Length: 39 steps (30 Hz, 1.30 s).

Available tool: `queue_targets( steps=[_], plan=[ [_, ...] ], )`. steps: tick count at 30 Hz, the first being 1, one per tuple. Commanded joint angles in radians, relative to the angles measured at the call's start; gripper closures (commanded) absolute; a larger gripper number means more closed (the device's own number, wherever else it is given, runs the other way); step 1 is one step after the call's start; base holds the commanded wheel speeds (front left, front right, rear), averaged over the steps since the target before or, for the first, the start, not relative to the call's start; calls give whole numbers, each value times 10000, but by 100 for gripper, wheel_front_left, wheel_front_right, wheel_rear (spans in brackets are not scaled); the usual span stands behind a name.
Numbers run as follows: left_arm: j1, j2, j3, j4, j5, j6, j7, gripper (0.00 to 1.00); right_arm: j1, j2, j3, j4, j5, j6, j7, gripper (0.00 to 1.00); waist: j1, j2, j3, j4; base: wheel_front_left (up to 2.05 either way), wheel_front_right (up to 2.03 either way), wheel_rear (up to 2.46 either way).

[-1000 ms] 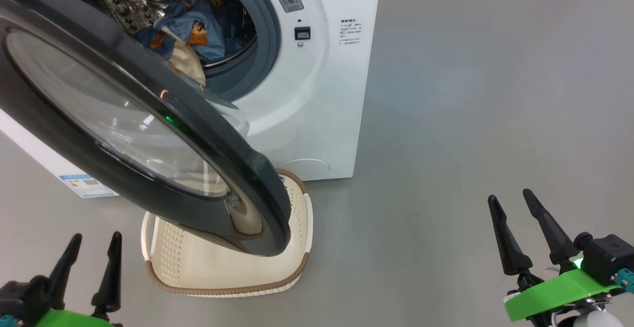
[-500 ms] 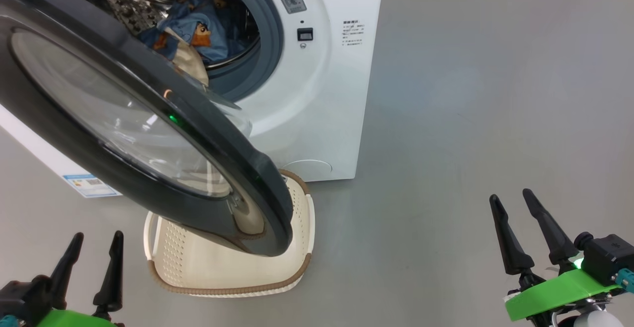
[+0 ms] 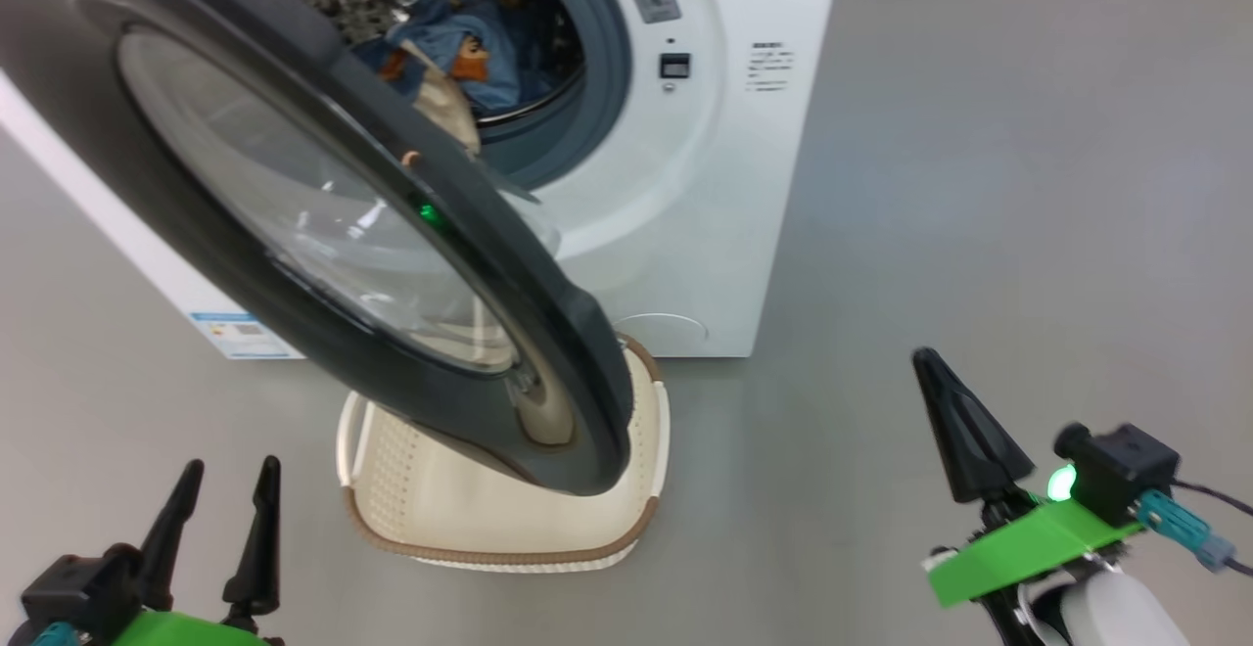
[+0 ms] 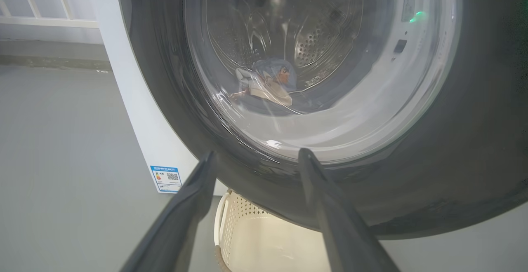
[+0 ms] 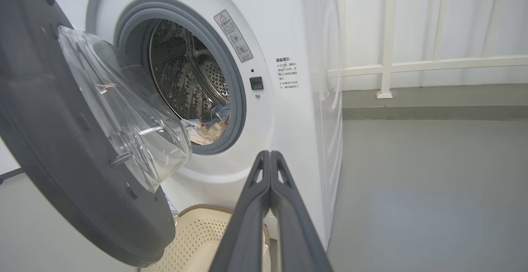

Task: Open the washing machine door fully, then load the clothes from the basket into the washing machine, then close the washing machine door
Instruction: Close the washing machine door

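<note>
Just now the right gripper (image 3: 928,364) has brought its fingers from spread to pressed flat together, pinching nothing, at four o'clock in the head view and well apart from the machine; the left gripper (image 3: 232,465), at seven o'clock, has its fingers spread and empty, pointing at the door's outer face; the head view has slid sideways since a second ago, which is the camera turning and not the things moving. The washing machine door (image 3: 323,225) stands open toward ten o'clock, its lower rim hanging over the basket (image 3: 440,509) at six o'clock; what shows of the basket is bare, though the door hides part of it. The clothes (image 3: 470,59) lie inside the washing machine (image 3: 685,215) at twelve o'clock, the beige piece close to the grey gasket (image 3: 605,78). Loading looks finished; the joined fingers probably make a blunt pusher for shutting the door; the beige piece might catch at the gasket.
</note>
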Motion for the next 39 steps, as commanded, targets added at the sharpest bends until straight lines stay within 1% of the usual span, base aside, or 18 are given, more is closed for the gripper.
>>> queue_targets(
  steps=[1,7,8,10,12,21,26,31,39],
  plan=[
    [-301,167,332,-185,74,-13,-66,0,-417,15,380,-173,13,16,-49,100,0,0,-51,258,0,0,0],
    [-294,75,221,-186,83,-13,-66,0,-974,104,748,-306,40,16,-49,100,0,0,-181,584,0,0,0],
    [-283,15,241,-284,103,-13,-66,0,-1287,144,978,-652,16,16,-49,100,0,0,-242,748,0,0,0],
    [-279,-25,249,-364,132,-13,-66,0,-1493,186,1146,-1006,-14,16,-49,100,0,0,-289,845,0,0,0],
    [-262,-32,244,-403,158,-13,-66,0,-1593,202,1266,-1210,-39,16,-49,100,0,0,-310,875,0,0,0],
    [-159,-64,116,-714,318,-13,-66,0,-2258,339,2381,-3119,-254,16,-49,100,0,0,-511,1151,0,0,0],
    [-165,-93,88,-813,328,-13,-66,0,-2347,380,3262,-3763,-303,16,-49,100,0,0,-554,1301,0,0,0],
    [-115,-123,86,-866,349,-13,-66,0,-2169,403,4227,-3575,-205,16,-49,100,0,0,-576,1404,0,0,0],
    [-152,-211,171,-914,335,-13,-66,0,-1864,402,5308,-2462,243,16,-49,100,0,0,-405,1491,0,0,0]
  ],
)
